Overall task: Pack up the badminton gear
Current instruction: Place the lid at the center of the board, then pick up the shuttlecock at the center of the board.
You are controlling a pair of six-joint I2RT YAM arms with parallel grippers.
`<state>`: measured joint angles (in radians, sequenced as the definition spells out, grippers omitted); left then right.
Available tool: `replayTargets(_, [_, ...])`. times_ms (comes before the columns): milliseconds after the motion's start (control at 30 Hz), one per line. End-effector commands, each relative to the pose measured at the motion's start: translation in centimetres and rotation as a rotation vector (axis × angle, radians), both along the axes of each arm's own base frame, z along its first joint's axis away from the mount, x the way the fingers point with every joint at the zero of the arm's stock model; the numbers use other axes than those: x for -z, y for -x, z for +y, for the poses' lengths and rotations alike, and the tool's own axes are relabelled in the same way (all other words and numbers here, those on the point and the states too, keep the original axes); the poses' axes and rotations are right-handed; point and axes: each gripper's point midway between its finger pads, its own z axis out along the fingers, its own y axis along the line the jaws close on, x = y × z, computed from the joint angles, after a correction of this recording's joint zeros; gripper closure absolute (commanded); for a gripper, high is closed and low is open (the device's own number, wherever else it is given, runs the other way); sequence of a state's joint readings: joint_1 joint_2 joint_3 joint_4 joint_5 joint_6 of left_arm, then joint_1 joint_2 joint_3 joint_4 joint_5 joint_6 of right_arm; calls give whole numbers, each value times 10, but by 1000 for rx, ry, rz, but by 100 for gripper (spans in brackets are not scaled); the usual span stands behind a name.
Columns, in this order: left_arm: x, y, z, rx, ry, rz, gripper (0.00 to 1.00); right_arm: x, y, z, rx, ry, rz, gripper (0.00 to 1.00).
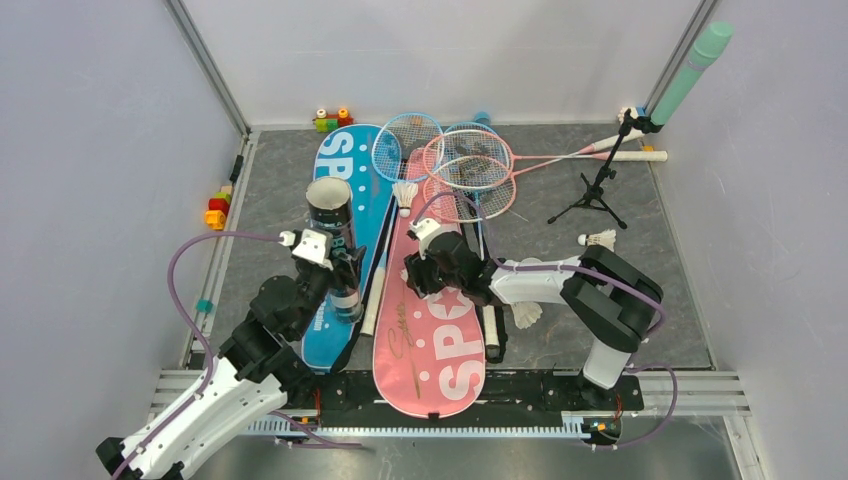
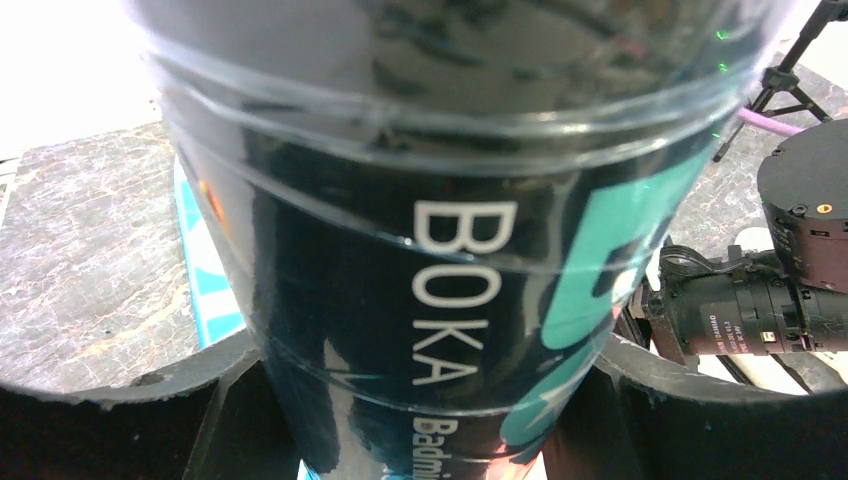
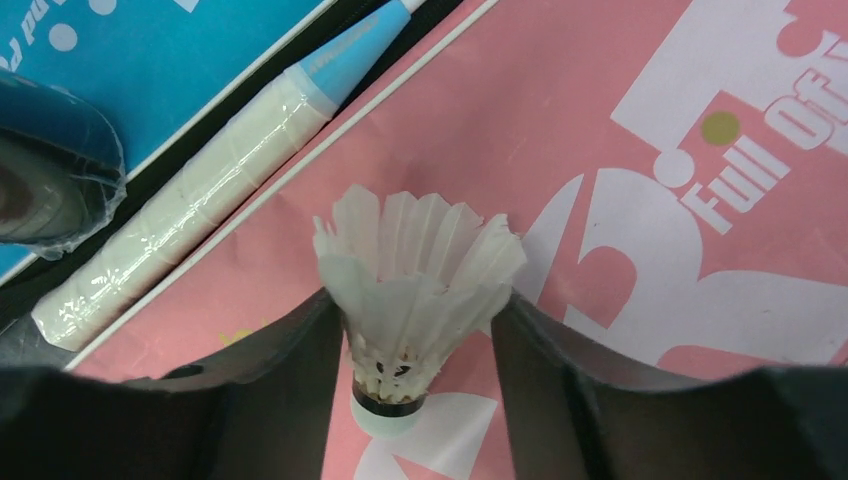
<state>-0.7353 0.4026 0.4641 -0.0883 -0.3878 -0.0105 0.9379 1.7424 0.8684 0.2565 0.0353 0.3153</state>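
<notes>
From above, my left tool (image 1: 342,275) is clenched round the upright, glossy dark tube (image 1: 331,212) over the blue bag (image 1: 350,160), with wire-strung rackets (image 1: 470,165) heaped behind and the mottled grey worktop (image 1: 270,190) bare only towards the sides. Only the left wrist view shows the tube's clear wrap and white "BOKA" lettering. The right wrist view shows a white feather shuttlecock (image 3: 420,250) between the right tool's (image 3: 415,300) fingers above the smooth pink bag (image 3: 620,150); the feathers touch both fingers, but I cannot tell whether it grips.

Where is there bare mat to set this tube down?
Bare mat lies left of the blue bag, beside the toy blocks, and between the pink bag and the tripod. The back centre is crowded with overlapping rackets.
</notes>
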Motion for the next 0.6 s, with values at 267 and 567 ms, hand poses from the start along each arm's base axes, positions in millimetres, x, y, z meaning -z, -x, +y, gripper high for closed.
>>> replayTargets(267, [-13, 4, -22, 114, 34, -40, 95, -105, -6, -8, 21, -160, -198, 55])
replayTargets(567, [-8, 5, -38, 190, 16, -15, 94, -295, 23, -38, -62, -470, -556, 54])
